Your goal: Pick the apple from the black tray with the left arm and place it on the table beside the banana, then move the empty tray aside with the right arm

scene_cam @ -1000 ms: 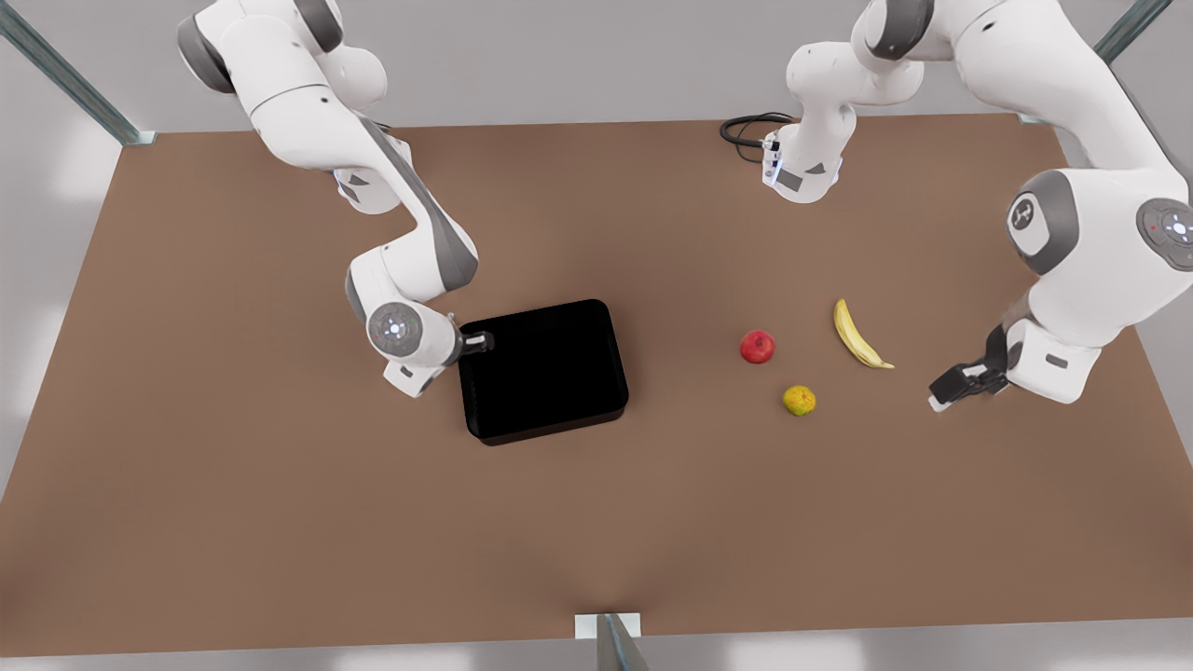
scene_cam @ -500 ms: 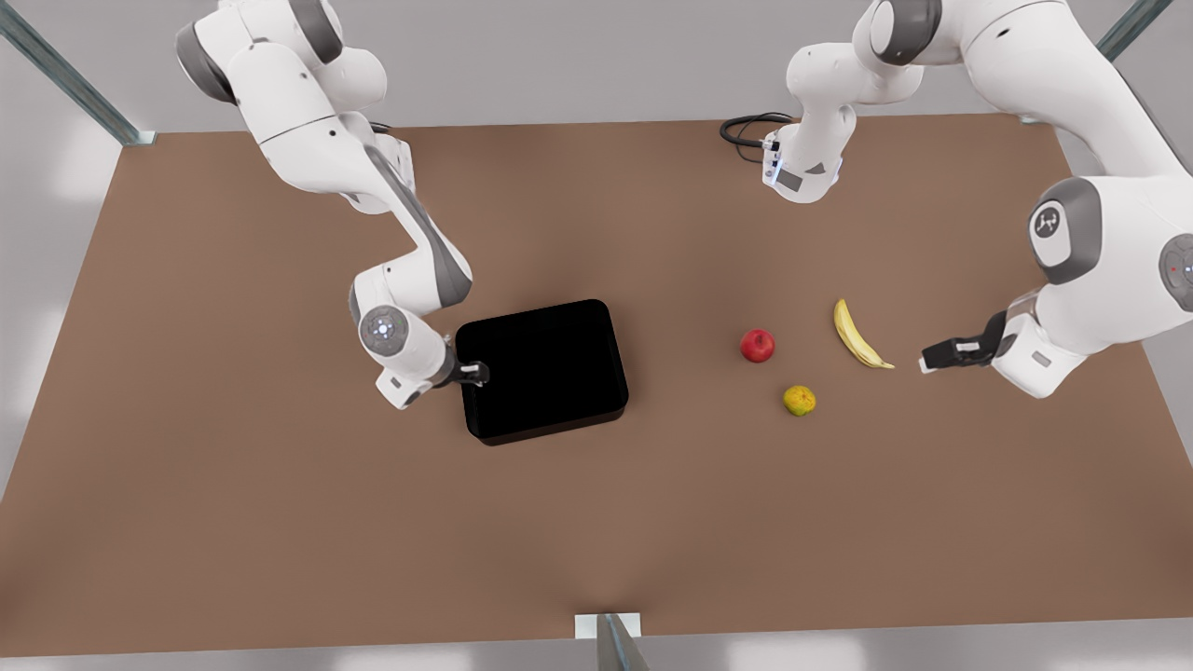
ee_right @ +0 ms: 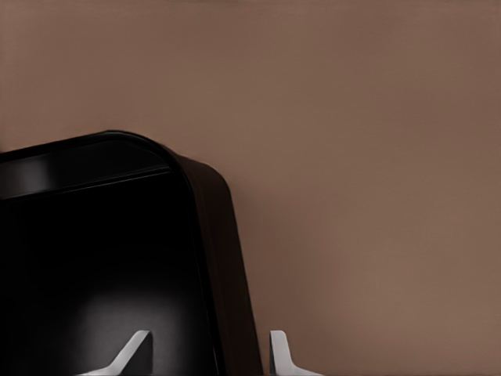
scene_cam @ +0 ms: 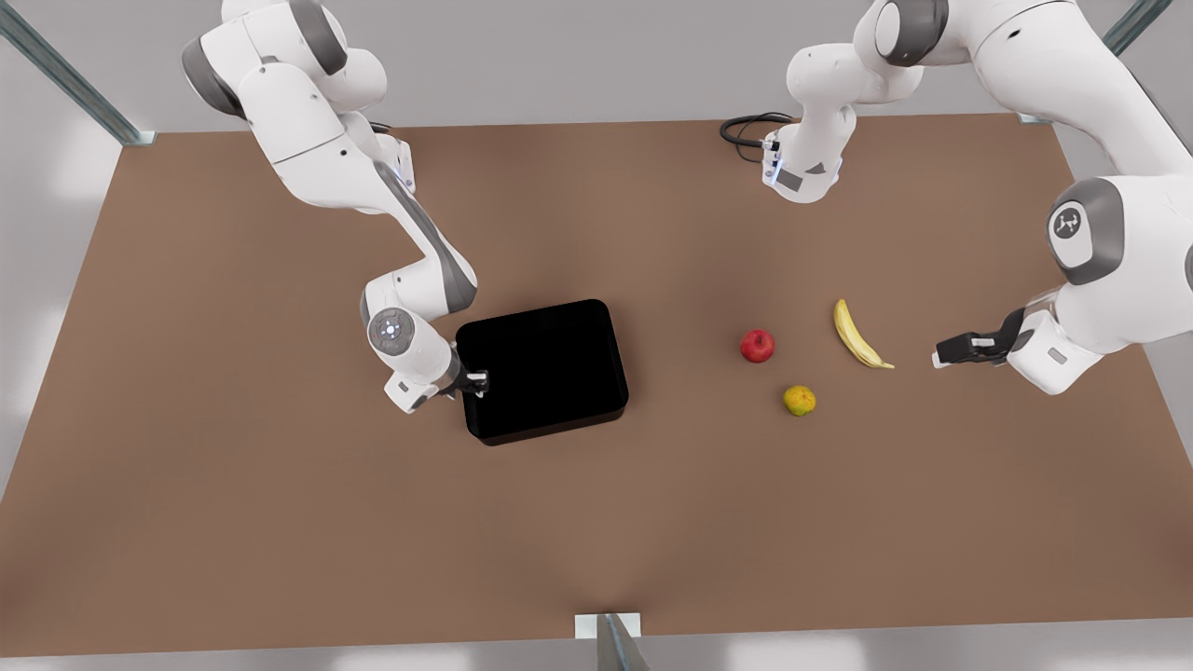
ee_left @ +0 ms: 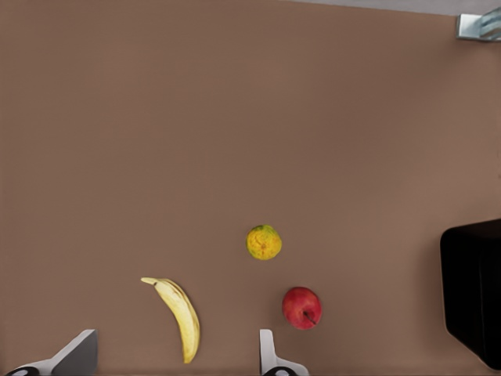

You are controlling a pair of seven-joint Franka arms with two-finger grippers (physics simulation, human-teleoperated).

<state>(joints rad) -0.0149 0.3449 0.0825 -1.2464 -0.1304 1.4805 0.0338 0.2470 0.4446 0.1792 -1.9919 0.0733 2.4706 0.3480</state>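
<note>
Table (scene_cam: 280, 522) layout, front view: tray (scene_cam: 545, 368) toward the left; apple (scene_cam: 757, 346), citrus fruit (scene_cam: 799, 400) and banana (scene_cam: 857, 336) grouped apart toward the right, apple nearest the tray.

The black tray (scene_cam: 545, 368) looks like matt plastic with a faint sheen inside. The table (scene_cam: 280, 522) is plain, smooth, matt brown. The apple (scene_cam: 757, 346) is glossy red, the banana (scene_cam: 856, 335) smooth yellow, and the arms glossy white.
</note>
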